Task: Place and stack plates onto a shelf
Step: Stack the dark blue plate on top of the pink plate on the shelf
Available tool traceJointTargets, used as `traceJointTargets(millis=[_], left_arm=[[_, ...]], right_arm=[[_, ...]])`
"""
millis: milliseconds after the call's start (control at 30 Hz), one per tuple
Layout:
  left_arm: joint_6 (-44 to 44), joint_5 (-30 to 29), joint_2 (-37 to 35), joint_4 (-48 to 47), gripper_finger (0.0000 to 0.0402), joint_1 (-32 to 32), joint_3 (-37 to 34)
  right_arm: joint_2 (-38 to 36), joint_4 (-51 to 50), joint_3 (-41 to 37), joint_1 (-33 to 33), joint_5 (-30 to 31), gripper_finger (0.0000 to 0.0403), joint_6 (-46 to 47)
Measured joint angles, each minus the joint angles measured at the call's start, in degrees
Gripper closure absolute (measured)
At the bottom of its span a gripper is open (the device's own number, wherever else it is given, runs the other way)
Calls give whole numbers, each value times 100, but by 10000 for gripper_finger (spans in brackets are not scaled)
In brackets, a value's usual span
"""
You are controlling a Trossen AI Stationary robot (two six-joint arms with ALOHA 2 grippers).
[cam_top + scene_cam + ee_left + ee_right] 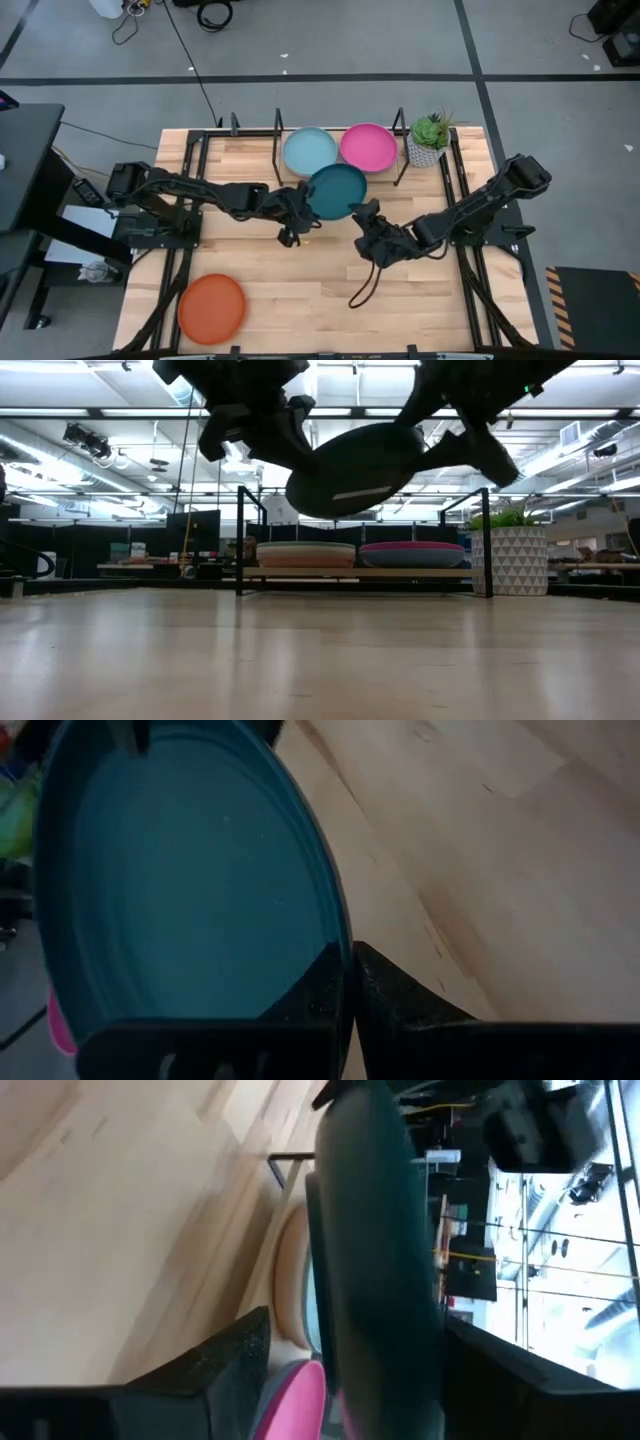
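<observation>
A dark teal plate hangs in the air in front of the shelf, tilted in the low view. My left gripper is shut on its left rim. My right gripper is open at the plate's near-right rim; its right wrist view shows the plate edge-on between the spread fingers. A light teal plate and a magenta plate lie flat on the shelf. An orange plate lies on the table near its near-left corner. My left gripper pinches the dark teal plate's rim, one finger inside the dish and one under it. It comes from the table's left, slanting down. The plate is lifted clear of the table and tilted. My right gripper's fingers straddle the rim; I cannot tell whether they touch it.
A small green plant in a white patterned pot stands at the shelf's right end. The shelf's black upright rods rise along the far side of the table. Bare wood lies between the arms and the near edge.
</observation>
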Motion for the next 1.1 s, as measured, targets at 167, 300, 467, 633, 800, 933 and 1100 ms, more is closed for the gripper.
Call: traceJointTargets(millis=[167, 300, 467, 633, 800, 933, 1100], left_arm=[[113, 95, 0, 30, 384, -24, 6], [117, 142, 0, 165, 383, -70, 8], [62, 63, -7, 319, 370, -72, 11], [-250, -603, -11, 496, 335, -83, 11], [-342, -855, -9, 632, 279, -70, 13], [-342, -1353, -38, 658, 227, -118, 12], [-387, -3088, -202, 602, 185, -440, 12]], right_arm=[[72, 48, 4, -183, 107, 177, 45], [12, 67, 7, -312, 214, 214, 149], [39, -48, -7, -343, 208, 265, 110], [39, -114, -10, -348, 273, 291, 173], [39, -258, 0, -336, 246, 298, 483], [33, -699, 8, -337, 251, 299, 968], [33, -1255, 8, -471, 88, 299, 1607]])
